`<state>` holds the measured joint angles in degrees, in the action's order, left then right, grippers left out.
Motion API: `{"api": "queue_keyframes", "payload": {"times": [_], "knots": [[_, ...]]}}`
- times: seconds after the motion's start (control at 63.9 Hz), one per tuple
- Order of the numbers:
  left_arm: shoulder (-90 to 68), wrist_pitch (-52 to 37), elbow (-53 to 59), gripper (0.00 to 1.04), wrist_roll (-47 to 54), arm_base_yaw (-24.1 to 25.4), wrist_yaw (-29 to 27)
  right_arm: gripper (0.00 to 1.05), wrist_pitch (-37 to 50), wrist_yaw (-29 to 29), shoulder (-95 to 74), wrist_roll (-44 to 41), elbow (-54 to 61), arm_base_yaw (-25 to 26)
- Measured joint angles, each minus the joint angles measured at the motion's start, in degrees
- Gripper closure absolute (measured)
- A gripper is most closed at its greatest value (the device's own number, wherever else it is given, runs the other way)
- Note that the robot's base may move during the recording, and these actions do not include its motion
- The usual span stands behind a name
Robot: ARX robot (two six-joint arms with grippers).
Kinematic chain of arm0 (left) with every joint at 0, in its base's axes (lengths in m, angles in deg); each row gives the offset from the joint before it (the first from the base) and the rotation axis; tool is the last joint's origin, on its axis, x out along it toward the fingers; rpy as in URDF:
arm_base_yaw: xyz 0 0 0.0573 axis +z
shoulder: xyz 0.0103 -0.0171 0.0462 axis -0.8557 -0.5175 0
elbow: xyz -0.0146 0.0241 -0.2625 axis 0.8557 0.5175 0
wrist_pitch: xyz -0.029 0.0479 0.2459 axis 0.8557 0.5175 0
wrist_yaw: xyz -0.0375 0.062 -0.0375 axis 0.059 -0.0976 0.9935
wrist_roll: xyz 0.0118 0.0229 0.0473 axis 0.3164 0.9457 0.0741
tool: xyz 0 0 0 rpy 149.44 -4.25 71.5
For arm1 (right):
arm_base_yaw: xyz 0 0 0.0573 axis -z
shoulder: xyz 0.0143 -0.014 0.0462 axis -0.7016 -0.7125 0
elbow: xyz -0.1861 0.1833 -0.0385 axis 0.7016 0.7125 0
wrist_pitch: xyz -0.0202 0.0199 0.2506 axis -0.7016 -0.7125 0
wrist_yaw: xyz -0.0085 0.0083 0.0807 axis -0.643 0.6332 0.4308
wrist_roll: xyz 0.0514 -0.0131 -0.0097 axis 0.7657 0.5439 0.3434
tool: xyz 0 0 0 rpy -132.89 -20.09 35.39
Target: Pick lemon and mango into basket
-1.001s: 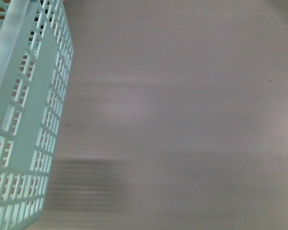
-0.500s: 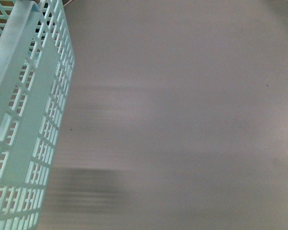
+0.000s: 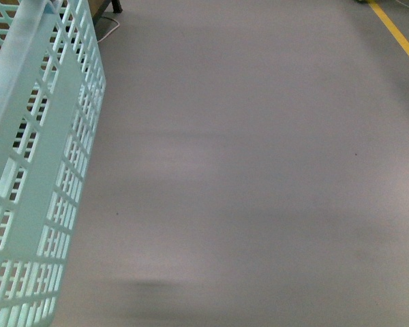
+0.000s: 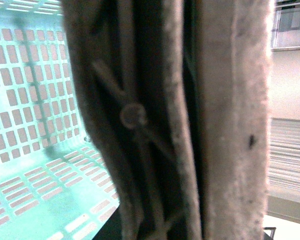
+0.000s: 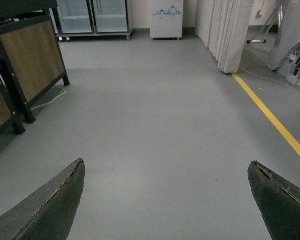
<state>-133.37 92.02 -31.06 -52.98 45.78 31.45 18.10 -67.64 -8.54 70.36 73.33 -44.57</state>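
Basket (image 3: 34, 170): aqua plastic, smooth, faint sheen.
Handle (image 4: 230, 120) of basket: brown, rough, fuzzy-looking; material unclear.
Floor (image 3: 259, 170) beside basket: grey, smooth, near-matt, soft sheen.
Stripe (image 3: 395, 30) on floor, well apart from basket: yellow paint, flat.
Right gripper (image 5: 165, 205) fingers (image 5: 50, 207): dark, matt, pale worn edges.

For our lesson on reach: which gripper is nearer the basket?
Left: its wrist view looks into the basket from close by. The right gripper faces open floor, no basket in its view.

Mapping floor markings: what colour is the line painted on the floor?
Yellow; the floor line shows best in the right wrist view.
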Motion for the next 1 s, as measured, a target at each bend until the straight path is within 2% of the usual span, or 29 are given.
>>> {"api": "queue_keyframes", "payload": {"times": [1.001], "knots": [[0.0,0.0,0.0,0.9,0.15,0.0,-0.07,0.09,0.0,0.0,0.0,0.02,0.0,0.0]]}}
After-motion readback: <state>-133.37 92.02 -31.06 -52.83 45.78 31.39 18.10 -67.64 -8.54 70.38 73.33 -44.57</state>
